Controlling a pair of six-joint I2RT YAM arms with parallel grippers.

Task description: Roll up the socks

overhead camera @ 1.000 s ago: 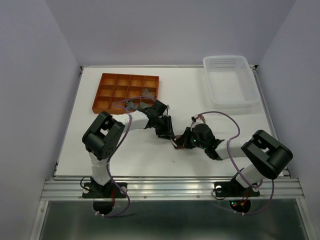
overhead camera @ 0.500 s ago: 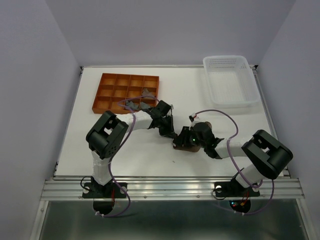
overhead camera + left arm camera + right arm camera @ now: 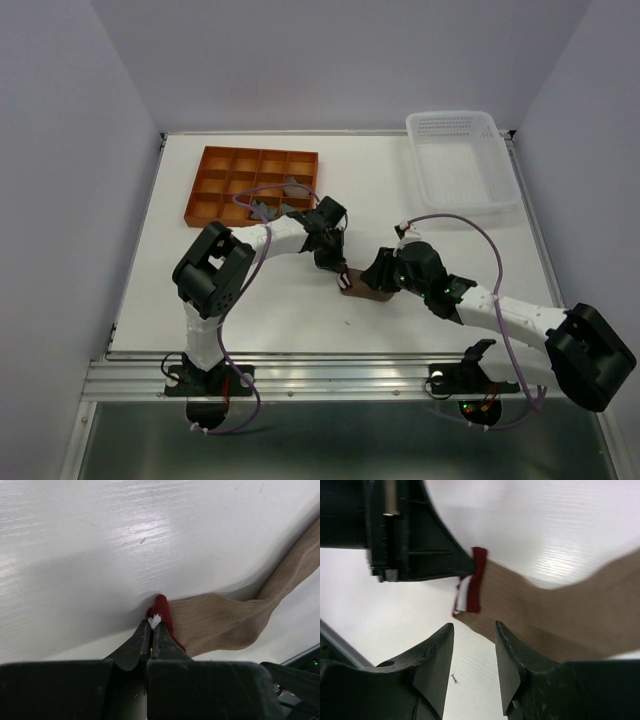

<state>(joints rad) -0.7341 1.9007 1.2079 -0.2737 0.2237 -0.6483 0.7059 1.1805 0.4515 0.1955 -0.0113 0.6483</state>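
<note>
— While the overhead view puts the tan sock (image 3: 368, 293) at lower centre, where's open room?
— Bare table (image 3: 290, 315) to its left; the tray (image 3: 258, 151) edge sits upper left.
— Left wrist view?
— Left gripper (image 3: 151, 630) pinches the red cuff (image 3: 161, 611), frame centre.
— Right wrist view?
— Right gripper (image 3: 474, 626) parted, hovering above the sock.

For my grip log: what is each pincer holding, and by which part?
The left pincer pinches the tan sock by its red-and-white end. The right pincer is open, holding nothing.
</note>
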